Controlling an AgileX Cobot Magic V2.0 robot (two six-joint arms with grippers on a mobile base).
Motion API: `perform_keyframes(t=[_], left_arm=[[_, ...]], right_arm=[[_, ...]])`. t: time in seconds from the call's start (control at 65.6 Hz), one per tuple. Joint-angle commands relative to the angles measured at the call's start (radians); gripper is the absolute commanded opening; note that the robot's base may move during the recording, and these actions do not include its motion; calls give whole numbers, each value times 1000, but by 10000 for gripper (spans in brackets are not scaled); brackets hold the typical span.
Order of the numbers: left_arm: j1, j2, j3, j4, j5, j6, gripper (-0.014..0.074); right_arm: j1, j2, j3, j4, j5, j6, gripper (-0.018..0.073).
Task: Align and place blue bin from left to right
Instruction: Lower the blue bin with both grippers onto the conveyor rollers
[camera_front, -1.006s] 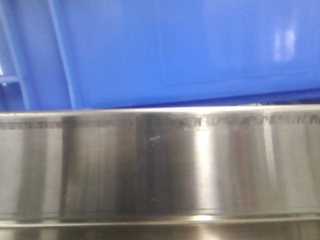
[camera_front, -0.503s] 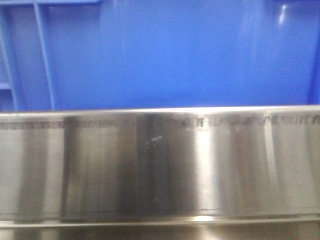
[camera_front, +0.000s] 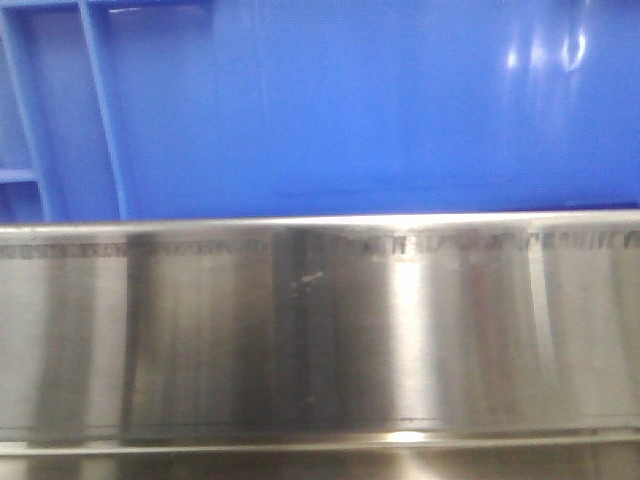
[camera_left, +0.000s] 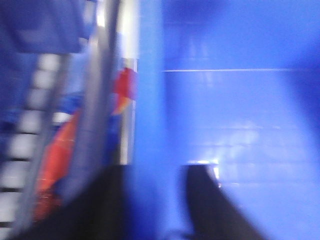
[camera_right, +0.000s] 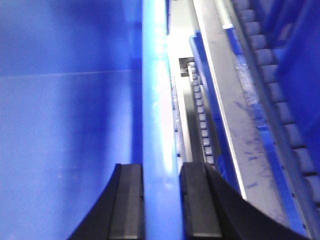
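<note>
The blue bin (camera_front: 350, 110) fills the upper half of the front view, with its flat wall level and raised ribs at the left. In the left wrist view, which is blurred, my left gripper (camera_left: 155, 200) straddles the bin's rim (camera_left: 150, 100), with one dark finger on each side of it. My right gripper (camera_right: 162, 200) is shut on the opposite rim (camera_right: 157, 100), both pads against it. The bin's inner wall (camera_right: 70, 125) lies left of that rim.
A brushed steel rail (camera_front: 320, 330) runs across the front view just below the bin. A roller track (camera_right: 200, 115) and a steel strip (camera_right: 240, 125) lie right of the right gripper, with darker blue bins (camera_right: 300, 60) beyond. Something red-orange (camera_left: 60, 150) lies left of the left gripper.
The bin was tilted with its lower edge showing above the rail. It has levelled and come down, so its wall now reaches the rail. Its ribs shifted left, then slightly back right.
</note>
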Motion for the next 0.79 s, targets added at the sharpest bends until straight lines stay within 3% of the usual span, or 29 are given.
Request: perform_keyframes(t=[0.0, 0.076, 0.152, 0.396, 0.503, 0.625, 0.701, 0.778], left_arm=[[-25, -8, -14, -48, -108, 7, 340], [-25, -8, -30, -47, -97, 7, 407], [-25, -8, -54, -45, -79, 7, 437], [-25, -10, -155, -43, -1, 12, 428], [-25, -11, -199, -43, 41, 14, 314], [-25, -11, -223, -40, 30, 18, 54], [-25, -11, -228, -23, -1, 18, -116], [-25, -11, -228, -21, -12, 20, -111]], right_arm=[[15, -11, -30, 10, -111, -10, 306], [15, -13, -30, 10, -94, -10, 379], [15, -13, -30, 10, -81, -10, 381], [17, -52, -36, 10, -77, -12, 368], [17, -82, -57, 10, -74, -36, 238], [17, -98, -86, 10, -86, -42, 2], [17, -100, -101, 10, -91, -42, -94], [17, -101, -117, 10, -89, -42, -73]])
